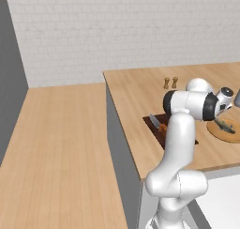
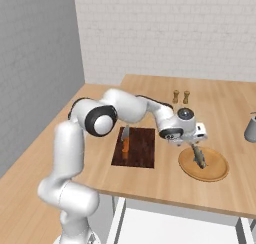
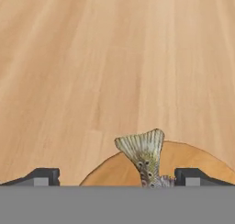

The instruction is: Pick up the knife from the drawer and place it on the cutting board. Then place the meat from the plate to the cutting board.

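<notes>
Wooden surface (image 1: 136, 96) carries the dark cutting board (image 1: 159, 129), with the knife (image 1: 157, 123) lying on it, in the left base view; the meat (image 1: 227, 126) rests on the plate (image 1: 220, 132). Right base view: the claw (image 2: 194, 144) hangs over the meat's far end. Hand view: 2 fingertips (image 3: 43, 176) stand wide apart, empty, the fish-like tail between them.

A white brick wall (image 1: 117, 31) runs behind. A grey wall (image 2: 35, 73) stands left. Light wood floor (image 1: 61, 153) below.
</notes>
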Controlling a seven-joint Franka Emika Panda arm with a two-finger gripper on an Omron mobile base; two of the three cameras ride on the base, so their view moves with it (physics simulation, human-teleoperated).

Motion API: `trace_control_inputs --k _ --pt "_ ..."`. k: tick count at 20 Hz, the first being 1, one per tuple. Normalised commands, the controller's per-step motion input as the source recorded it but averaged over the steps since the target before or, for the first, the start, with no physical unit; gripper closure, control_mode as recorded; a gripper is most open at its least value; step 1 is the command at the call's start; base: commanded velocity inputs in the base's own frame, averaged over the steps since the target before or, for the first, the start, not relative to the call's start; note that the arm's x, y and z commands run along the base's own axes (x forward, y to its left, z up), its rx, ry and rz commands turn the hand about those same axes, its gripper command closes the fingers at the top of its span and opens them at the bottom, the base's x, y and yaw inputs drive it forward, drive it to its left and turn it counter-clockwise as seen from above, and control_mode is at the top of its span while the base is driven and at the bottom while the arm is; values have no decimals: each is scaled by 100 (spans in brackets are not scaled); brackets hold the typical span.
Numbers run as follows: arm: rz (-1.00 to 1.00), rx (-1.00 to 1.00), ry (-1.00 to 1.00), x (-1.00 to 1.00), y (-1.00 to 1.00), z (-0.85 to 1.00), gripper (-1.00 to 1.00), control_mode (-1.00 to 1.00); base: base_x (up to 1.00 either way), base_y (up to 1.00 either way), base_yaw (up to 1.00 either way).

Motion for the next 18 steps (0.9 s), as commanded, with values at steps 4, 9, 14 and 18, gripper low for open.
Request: trace_control_inputs --k 4,9,14,18 --pt "0 0 6 0 -64 0 -100 -100 0 0 0" --pt "0 8 24 0 -25 22 -100 -100 0 0 0" --pt "0 9 30 0 -9 13 -100 -100 0 0 0" --pt "0 3 10 0 -8 -18 -100 -100 0 0 0"
